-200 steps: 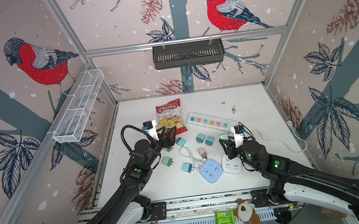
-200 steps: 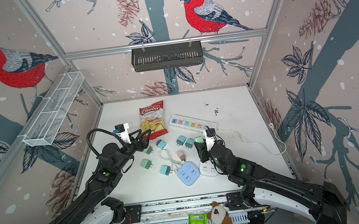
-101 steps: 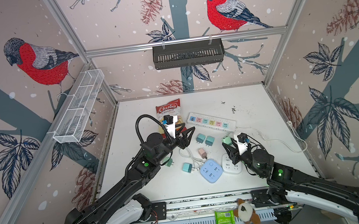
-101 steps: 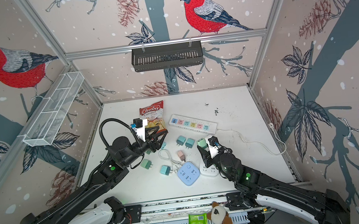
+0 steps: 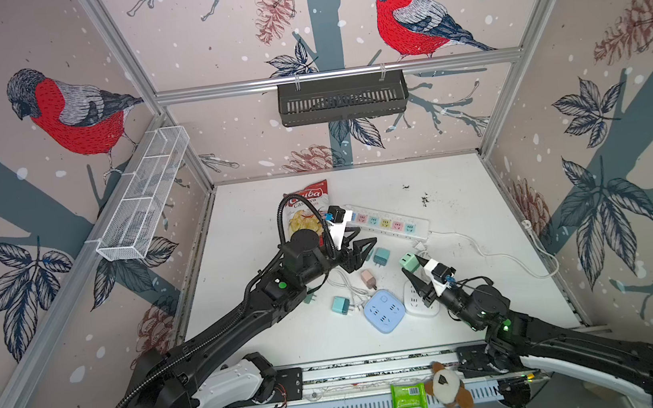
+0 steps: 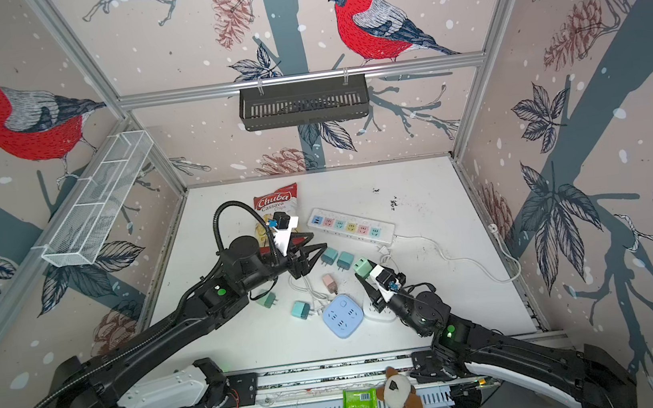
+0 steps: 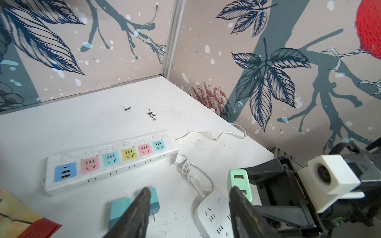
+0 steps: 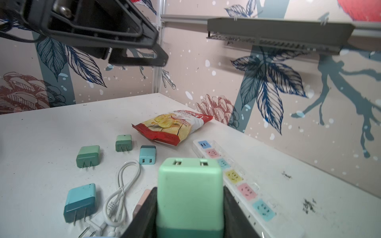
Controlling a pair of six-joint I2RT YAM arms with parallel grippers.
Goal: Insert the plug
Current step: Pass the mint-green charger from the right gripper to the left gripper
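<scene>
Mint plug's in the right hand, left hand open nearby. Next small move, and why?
Probably a handover: ease the left hand onto the free end of the mint plug. The right hand grips it with the USB ports outward and no prongs showing, so they likely face its palm. The left hand is open, empty and facing it.

Bright, soft light falls evenly on the white table [image 5: 462, 198]. Shadows on the table under the arms [image 5: 245, 314] are pale and fuzzy. Both top views bend near their edges. In the left wrist view the close black fingers [image 7: 136, 214] above the table look blurry.
</scene>
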